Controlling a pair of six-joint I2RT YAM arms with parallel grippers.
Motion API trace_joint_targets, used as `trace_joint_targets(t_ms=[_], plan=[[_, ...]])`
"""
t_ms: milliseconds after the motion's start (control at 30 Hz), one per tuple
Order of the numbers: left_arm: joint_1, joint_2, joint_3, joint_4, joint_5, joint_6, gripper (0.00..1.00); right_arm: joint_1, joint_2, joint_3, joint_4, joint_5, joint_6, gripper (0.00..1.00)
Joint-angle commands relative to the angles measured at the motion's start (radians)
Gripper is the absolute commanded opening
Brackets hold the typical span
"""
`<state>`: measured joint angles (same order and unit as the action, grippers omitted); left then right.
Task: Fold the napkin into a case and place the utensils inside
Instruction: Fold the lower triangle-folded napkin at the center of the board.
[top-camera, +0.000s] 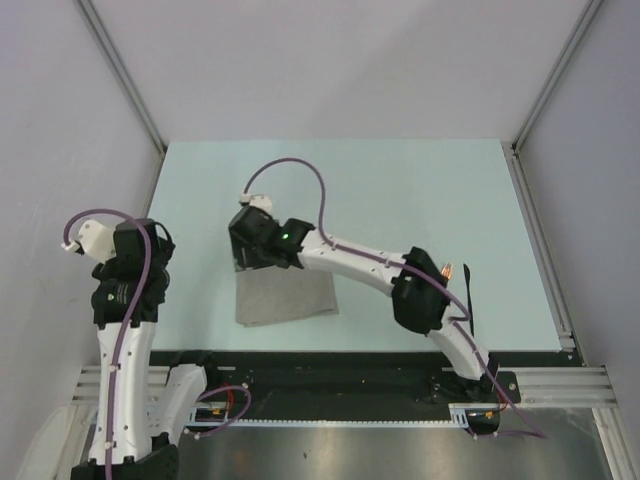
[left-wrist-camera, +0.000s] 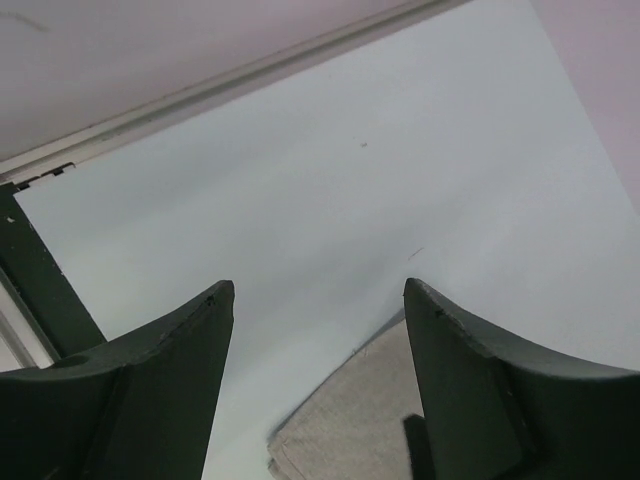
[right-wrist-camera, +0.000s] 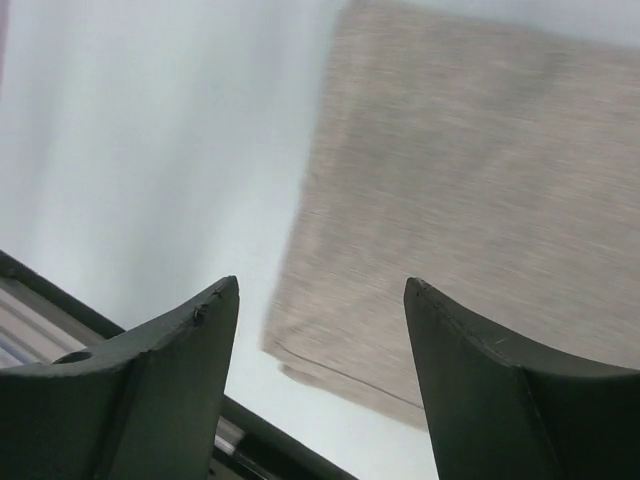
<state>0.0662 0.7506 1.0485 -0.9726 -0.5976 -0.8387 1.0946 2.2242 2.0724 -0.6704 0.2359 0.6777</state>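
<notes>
Top view: the napkin (top-camera: 288, 300) lies folded into a rough rectangle on the counter (top-camera: 400, 180), near its front edge and left of centre. The right tool (top-camera: 247, 262) hangs over the napkin's far left corner. The fork (top-camera: 449, 270) and a black piece (top-camera: 469, 300) lie at the right, well apart from the napkin and partly hidden by the right arm (top-camera: 360, 265). The left arm (top-camera: 125, 330) stands at the counter's left edge.

Left wrist: the left tool (left-wrist-camera: 320, 290) is wide and holds nothing, above bare counter, with a napkin corner below.

Right wrist: the right tool is wide and holds nothing, over the napkin's blurred edge.
</notes>
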Motion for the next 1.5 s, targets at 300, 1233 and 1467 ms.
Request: trace_joint_targets(t_ms=[300, 1233, 1467], plan=[[0.006, -0.059, 0.088, -0.029, -0.032, 0.013, 0.77, 0.091, 0.298, 0.314, -0.147, 0.169, 0.092, 0.5], [0.006, -0.066, 0.048, -0.024, 0.039, 0.013, 0.78, 0.154, 0.483, 0.351, -0.242, 0.192, 0.069, 0.65], [0.007, -0.08, 0.047, -0.037, 0.039, 0.001, 0.78, 0.172, 0.532, 0.341, -0.31, 0.206, 0.071, 0.62]])
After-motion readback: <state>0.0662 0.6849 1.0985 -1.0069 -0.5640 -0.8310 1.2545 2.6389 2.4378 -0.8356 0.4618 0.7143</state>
